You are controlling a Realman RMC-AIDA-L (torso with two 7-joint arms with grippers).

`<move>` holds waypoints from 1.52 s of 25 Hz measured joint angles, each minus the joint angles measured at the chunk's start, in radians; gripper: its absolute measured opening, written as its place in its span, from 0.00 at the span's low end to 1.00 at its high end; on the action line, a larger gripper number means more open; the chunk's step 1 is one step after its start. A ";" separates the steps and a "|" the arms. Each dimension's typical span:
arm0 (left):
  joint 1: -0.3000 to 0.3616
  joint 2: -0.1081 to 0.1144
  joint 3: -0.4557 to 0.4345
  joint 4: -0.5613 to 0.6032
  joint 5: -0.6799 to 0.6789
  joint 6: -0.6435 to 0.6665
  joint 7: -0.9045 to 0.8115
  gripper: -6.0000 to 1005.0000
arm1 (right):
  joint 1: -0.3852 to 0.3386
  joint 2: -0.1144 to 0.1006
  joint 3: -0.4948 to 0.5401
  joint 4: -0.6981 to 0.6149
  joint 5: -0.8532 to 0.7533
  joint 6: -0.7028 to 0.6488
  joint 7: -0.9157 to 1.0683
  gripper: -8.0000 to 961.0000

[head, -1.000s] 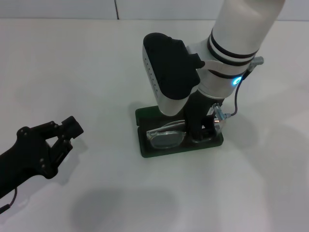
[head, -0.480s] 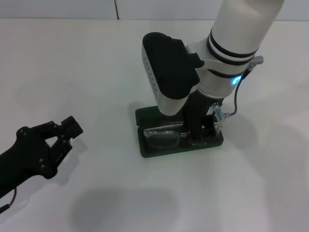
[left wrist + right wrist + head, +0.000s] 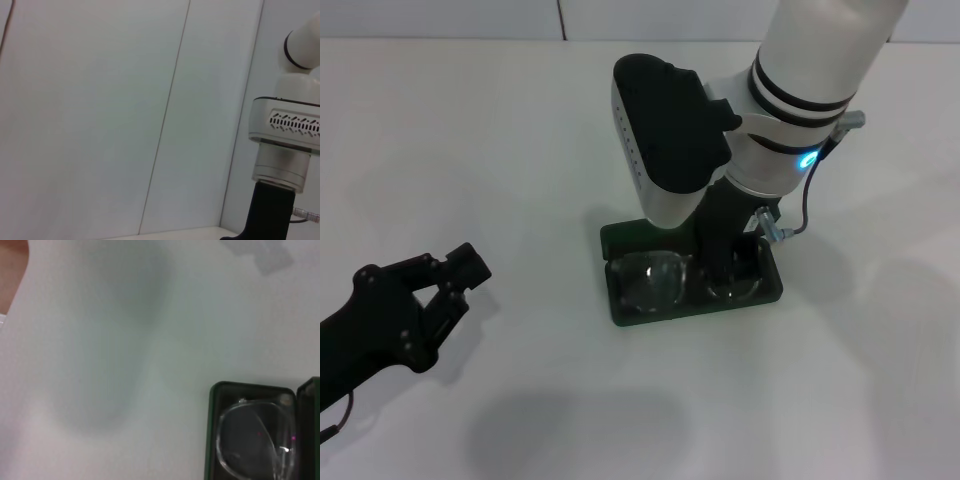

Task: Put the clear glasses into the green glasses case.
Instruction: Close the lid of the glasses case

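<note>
- The clear see-through plastic glasses [image 3: 660, 278] lie inside the dark green box-shaped glasses case [image 3: 620, 305], which sits open & flat on the white worktop [image 3: 470, 150], near the middle.
- In the right wrist view one clear lens [image 3: 252, 440] rests down in the dark lining, w/ the green rim [image 3: 215, 390] around it.
- The right claw [image 3: 720, 262] reaches down into the case at the middle of the glasses. It is narrow, but can't tell if it is holding them; the arm hides the tips.
- The left claw [image 3: 448, 285] sits low on the left, well apart from the case. It looks a bit open & holds nothing.
- How far along: prob. almost done. The glasses look like they are in the case.
- What is left, I think: the right claw must let go & lift out w/o dragging the glasses up. Lid not shut yet, but the task doesn't ask for that.
</note>
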 joint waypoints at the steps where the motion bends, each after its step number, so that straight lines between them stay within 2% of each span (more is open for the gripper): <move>1: 0.000 0.000 0.000 0.000 0.000 0.000 0.000 0.14 | 0.000 0.000 0.001 -0.001 0.000 -0.001 0.001 0.18; 8: -0.003 0.004 -0.001 0.000 -0.001 0.001 -0.006 0.14 | -0.033 0.000 0.019 -0.079 -0.001 -0.023 0.012 0.18; 14: -0.009 0.011 -0.001 0.008 -0.008 0.004 -0.033 0.14 | -0.161 -0.001 0.090 -0.301 -0.005 -0.104 0.035 0.18; 20: -0.050 0.025 -0.001 0.013 -0.011 0.007 -0.083 0.14 | -0.419 -0.002 0.199 -0.636 0.045 -0.152 0.037 0.18; 22: -0.061 0.027 -0.001 0.018 -0.011 0.008 -0.099 0.14 | -0.535 -0.004 0.260 -0.741 0.109 -0.152 0.020 0.18; 23: -0.098 0.038 -0.001 0.031 -0.016 0.010 -0.163 0.14 | -0.597 -0.005 0.300 -0.792 0.155 -0.150 -0.002 0.18; 28: -0.165 0.057 -0.001 0.049 -0.021 0.030 -0.249 0.14 | -0.829 -0.006 0.455 -0.936 0.318 -0.135 -0.112 0.18; 30: -0.202 0.067 -0.001 0.056 -0.021 0.042 -0.288 0.14 | -0.912 -0.004 0.555 -0.919 0.430 -0.113 -0.149 0.18; 34: -0.231 0.077 0.000 0.078 -0.020 0.050 -0.345 0.14 | -0.929 -0.004 0.631 -0.840 0.523 -0.108 -0.170 0.19; 35: -0.246 0.079 0.002 0.084 -0.015 0.050 -0.360 0.14 | -0.942 -0.009 0.740 -0.681 0.666 -0.111 -0.224 0.19; 37: -0.304 0.078 0.005 0.082 0.014 0.040 -0.375 0.14 | -0.955 -0.012 0.827 -0.558 0.755 -0.122 -0.268 0.19; 38: -0.327 0.077 0.005 0.080 0.024 0.034 -0.380 0.14 | -0.960 -0.013 0.907 -0.468 0.800 -0.138 -0.297 0.19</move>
